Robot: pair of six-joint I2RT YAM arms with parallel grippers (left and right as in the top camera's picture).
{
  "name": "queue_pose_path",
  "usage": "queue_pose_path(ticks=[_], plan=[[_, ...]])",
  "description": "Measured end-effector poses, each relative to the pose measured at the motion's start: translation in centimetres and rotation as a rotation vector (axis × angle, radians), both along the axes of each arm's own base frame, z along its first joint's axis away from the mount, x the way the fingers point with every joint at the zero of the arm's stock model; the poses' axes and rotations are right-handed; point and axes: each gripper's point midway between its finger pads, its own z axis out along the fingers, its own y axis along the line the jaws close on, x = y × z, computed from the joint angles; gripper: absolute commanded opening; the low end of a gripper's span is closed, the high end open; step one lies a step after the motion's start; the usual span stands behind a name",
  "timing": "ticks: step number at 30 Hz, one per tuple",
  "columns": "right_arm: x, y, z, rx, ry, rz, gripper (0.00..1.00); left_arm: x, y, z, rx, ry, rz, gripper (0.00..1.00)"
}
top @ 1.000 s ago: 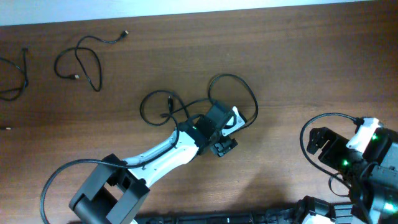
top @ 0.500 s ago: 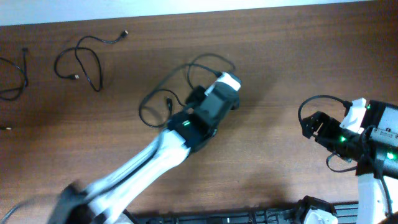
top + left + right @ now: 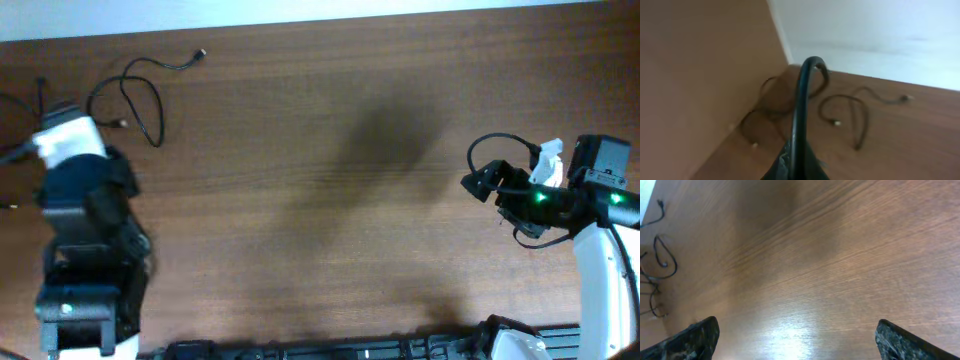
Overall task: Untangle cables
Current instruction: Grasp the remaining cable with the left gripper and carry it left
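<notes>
Left gripper: closed on a thin black cord, which arches up close to the wrist camera.
Right gripper: fingers wide apart, holding nothing, above the brown wooden table.
Other black looped cables: lying loose at the far-left table corner.

Left gripper sits at the table's left edge, jaws unreadable; right gripper (fingers spread wide) hovers over the table's right side.
</notes>
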Motion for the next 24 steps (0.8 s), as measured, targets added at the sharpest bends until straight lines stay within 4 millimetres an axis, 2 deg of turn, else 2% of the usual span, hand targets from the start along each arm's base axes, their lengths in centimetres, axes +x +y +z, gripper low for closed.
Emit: queue_pose_path(ticks=[2, 4, 5, 7, 9, 11, 15, 18, 19, 20, 22, 24], plan=[[0.5, 1.6, 0.3, -0.001, -0.027, 0.068, 0.99, -0.5, 4.0, -1.1, -0.053, -0.003, 0.167, 0.00], [1.3, 3.0, 0.7, -0.014, -0.075, 0.130, 0.99, 0.7, 6.8, -2.7, -0.116, -0.010, 0.249, 0.00], [1.5, 3.6, 0.7, -0.016, -0.085, 0.155, 0.99, 1.7, 7.5, -4.2, -0.150, 0.017, 0.256, 0.00], [1.9, 5.1, 1.1, -0.024, -0.121, 0.215, 0.99, 5.1, 6.8, -6.8, -0.229, 0.050, 0.172, 0.00], [2.0, 5.7, 1.1, -0.035, -0.126, 0.239, 0.99, 6.5, 6.1, -6.9, -0.251, 0.031, 0.110, 0.00], [1.9, 6.0, 0.9, -0.053, -0.126, 0.256, 0.99, 7.6, 5.3, -5.9, -0.244, -0.003, 0.027, 0.00], [2.2, 5.8, 0.9, -0.071, -0.136, 0.252, 0.99, 7.1, 5.0, -7.6, -0.238, 0.092, 0.014, 0.00], [2.4, 5.8, 0.7, -0.073, -0.128, 0.252, 0.99, 6.5, 6.2, -11.5, -0.247, 0.229, 0.107, 0.00], [2.4, 5.8, 0.6, -0.072, -0.124, 0.252, 0.99, 6.2, 7.0, -13.7, -0.258, 0.294, 0.175, 0.00], [2.4, 5.8, 0.5, -0.071, -0.121, 0.252, 0.99, 6.1, 7.4, -15.0, -0.267, 0.329, 0.216, 0.00], [2.4, 5.8, 0.3, -0.070, -0.116, 0.252, 0.99, 4.5, 8.2, -18.2, -0.310, 0.413, 0.352, 0.00], [2.4, 5.8, 0.3, -0.069, -0.115, 0.251, 0.99, 3.0, 8.6, -19.8, -0.336, 0.450, 0.457, 0.00]])
